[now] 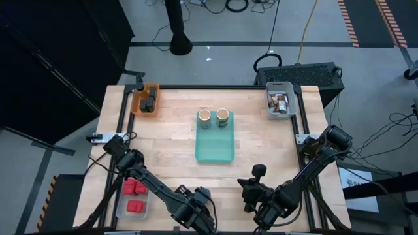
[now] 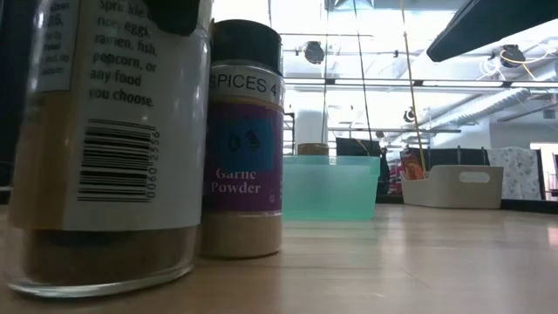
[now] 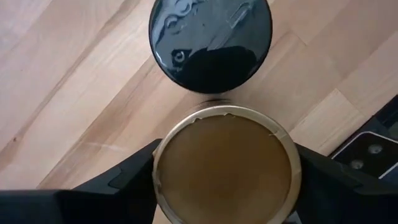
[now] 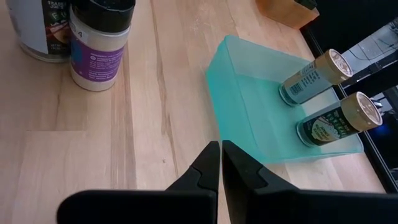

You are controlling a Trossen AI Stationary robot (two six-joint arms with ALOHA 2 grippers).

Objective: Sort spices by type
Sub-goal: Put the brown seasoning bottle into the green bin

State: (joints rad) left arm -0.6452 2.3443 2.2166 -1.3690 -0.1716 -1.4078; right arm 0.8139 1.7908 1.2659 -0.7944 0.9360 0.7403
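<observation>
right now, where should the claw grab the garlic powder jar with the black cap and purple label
Come straight down from above and close on the round body just under the black cap: the purple-labelled garlic powder jar stands upright. Pinch across the two sides clear of the tan-lidded glass jar close beside it, where the left claw already sits. The right claw, shut and empty, looks better placed.

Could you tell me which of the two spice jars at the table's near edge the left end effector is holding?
The left end effector holds the tan-topped jar, one finger on either side; the black-lidded garlic powder jar stands free just beyond it.
</observation>
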